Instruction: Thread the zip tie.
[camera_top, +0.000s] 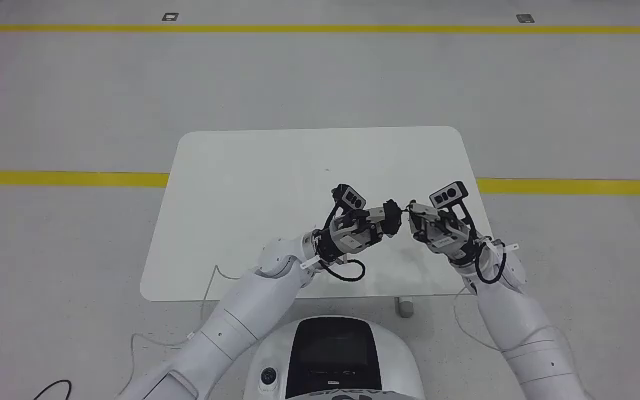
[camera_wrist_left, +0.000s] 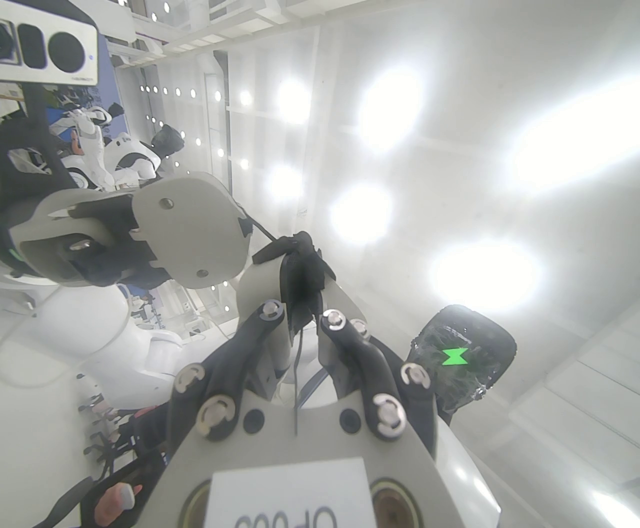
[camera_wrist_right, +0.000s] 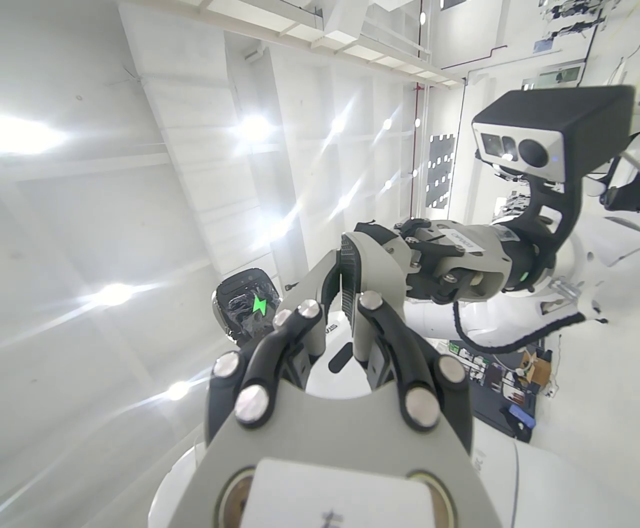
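Zip tie (camera_wrist_left: 264, 232) is showing as a thin black strand bridging the short gap between the two end effectors, which are hanging tip to tip in the air above the near right part of the white bench (camera_top: 250, 190), apart from its surface. The left end effector (camera_wrist_left: 300, 272) is clamping the strap between its dark pads, with more of the strand trailing back between the fingers toward the palm. The right end effector (camera_wrist_right: 347, 255) is holding its fingers pressed together, and the strand seems to be coming out of its tips, so it is probably pinching the other end. Judging by this, the pick-up and the bringing-together are done, and the threading itself is under way at best. Whether the tail is already entering the head I cannot tell, since the pads are hiding that spot and no closed loop is visible. Feeding the tail through and pulling it snug are probably what is remaining. Nothing is standing between the two ends. The left arm's wrist camera (camera_top: 348, 196) and the right arm's wrist camera (camera_top: 448, 192) are sitting fairly near each other, which could be limiting further closing-in. A yellow floor line (camera_top: 80, 178) is running past the bench.
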